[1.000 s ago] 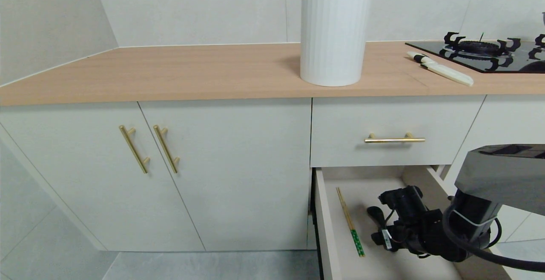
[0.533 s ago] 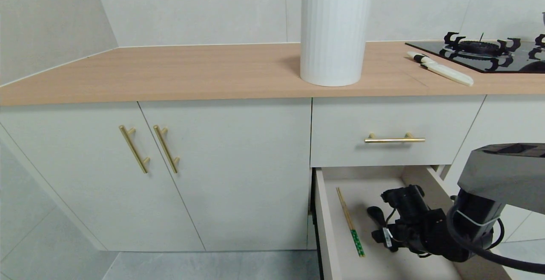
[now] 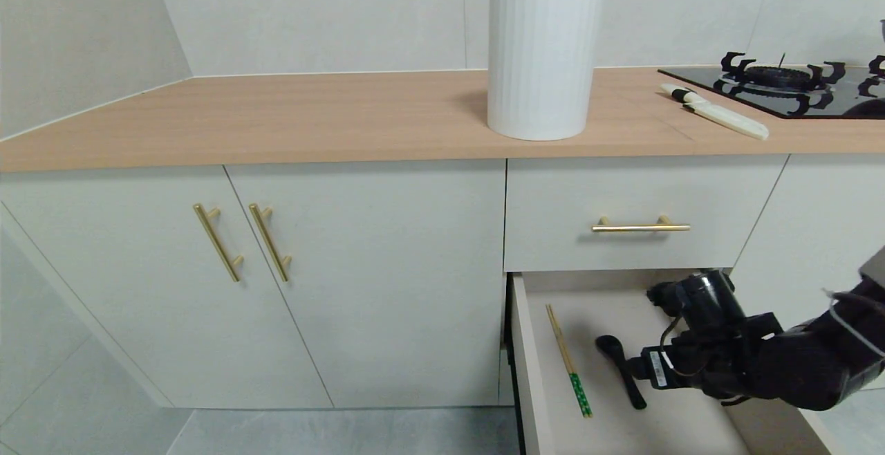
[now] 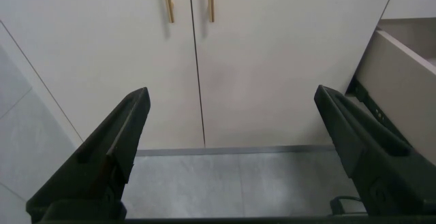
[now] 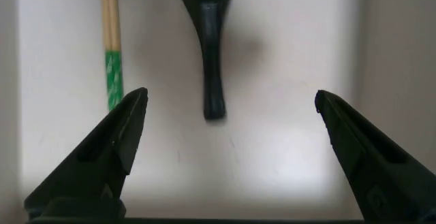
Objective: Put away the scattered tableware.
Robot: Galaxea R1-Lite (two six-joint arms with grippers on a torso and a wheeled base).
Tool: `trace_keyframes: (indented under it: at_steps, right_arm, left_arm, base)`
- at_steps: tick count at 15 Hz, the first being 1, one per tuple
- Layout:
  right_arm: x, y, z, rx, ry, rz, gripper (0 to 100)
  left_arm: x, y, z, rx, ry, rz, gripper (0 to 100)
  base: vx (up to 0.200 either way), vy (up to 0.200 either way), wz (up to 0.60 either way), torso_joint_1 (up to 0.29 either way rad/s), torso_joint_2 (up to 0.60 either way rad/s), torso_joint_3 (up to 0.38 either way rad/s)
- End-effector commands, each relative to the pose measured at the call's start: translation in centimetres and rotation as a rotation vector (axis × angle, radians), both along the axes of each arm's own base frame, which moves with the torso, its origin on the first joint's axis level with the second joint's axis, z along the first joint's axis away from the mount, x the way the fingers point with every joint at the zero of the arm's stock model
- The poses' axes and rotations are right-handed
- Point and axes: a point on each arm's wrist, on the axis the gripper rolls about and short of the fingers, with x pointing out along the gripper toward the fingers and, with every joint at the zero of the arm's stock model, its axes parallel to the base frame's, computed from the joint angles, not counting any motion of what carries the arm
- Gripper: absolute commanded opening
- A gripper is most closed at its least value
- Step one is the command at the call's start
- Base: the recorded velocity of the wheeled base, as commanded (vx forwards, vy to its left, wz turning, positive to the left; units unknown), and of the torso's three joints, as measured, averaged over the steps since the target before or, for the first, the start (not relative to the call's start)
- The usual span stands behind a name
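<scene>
The lower drawer stood pulled out beneath the counter. On its pale floor, toward the left wall, lay a pair of wooden chopsticks, running from far to near with their green-patterned ends nearest. Just to their right, apart from them, lay a black spoon with its bowl at the far end and its handle pointing near.

The right claw hung above the right part of the drawer, released and holding nothing, its two fingers spread wide. Seen from its wrist camera, the spoon lay in the gap between the fingers but clear of them, with the chopsticks beside one finger.

The left claw was likewise released and empty, held low before the closed cabinet doors and above the grey floor, with the side of the open drawer close by.

Up on the counter, a knife with a pale blade lay at the right, just beside the black hob. A tall white ribbed container stood upright left of the knife. The upper drawer with its brass handle was closed.
</scene>
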Motion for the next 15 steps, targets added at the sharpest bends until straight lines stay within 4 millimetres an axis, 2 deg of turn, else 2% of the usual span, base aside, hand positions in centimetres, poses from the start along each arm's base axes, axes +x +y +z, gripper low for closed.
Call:
trace_keyframes:
  at_steps: [1,5,10,15]
  right_arm:
    - [-2.1,-0.6,6.7,0.065,-0.069,0.027,100]
    - [-4.3,-1.0,9.8,0.089,-0.001,0.056,100]
    - [-5.4,-0.3,10.2,0.085,0.009,0.097,100]
    - [-6.6,-0.2,10.4,0.066,0.057,0.124,100]
  left_arm:
    - [0.0,0.0,0.0,0.000,0.002,0.000,100]
    - [0.0,0.0,0.0,0.000,0.002,0.000,100]
    - [0.0,0.0,0.0,0.002,0.001,0.000,100]
    - [0.0,0.0,0.0,0.002,0.001,0.000,100]
  base:
    - [0.000,0.000,0.00,0.000,0.00,0.000]
    - [0.000,0.000,0.00,0.000,0.00,0.000]
    - [0.000,0.000,0.00,0.000,0.00,0.000]
    - [-0.200,0.000,0.00,0.009,0.00,0.001]
